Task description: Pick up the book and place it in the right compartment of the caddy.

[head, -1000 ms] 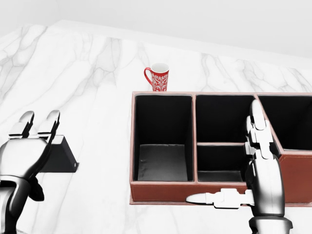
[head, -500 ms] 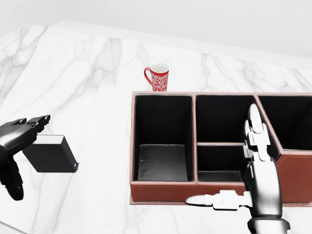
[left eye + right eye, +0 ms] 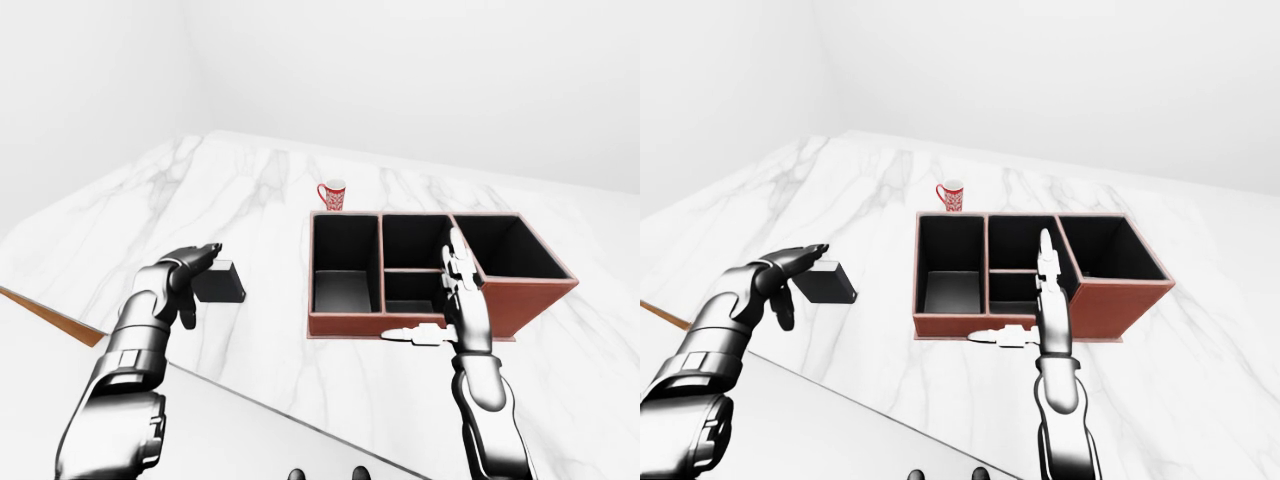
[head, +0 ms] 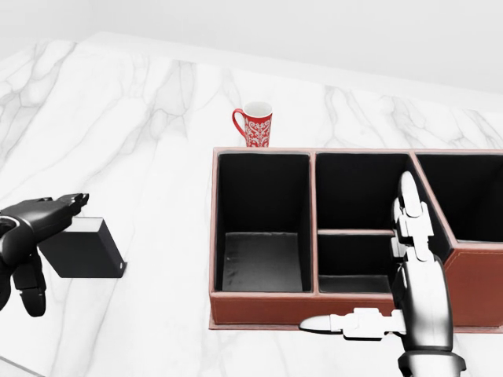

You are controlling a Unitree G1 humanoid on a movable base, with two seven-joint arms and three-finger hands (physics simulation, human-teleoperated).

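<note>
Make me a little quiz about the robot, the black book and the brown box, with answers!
1. True or false: the book is already inside the caddy.
2. Which hand is at the book? A. left hand B. right hand
3. What red thing stands by the caddy's top edge in the head view?

Key: 1. False, it lies on the table, left of the caddy. 2. A. 3. The mug.

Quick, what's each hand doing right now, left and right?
Left hand: open, fingers over the book, not closed round it.
Right hand: open, empty, by the caddy.
</note>
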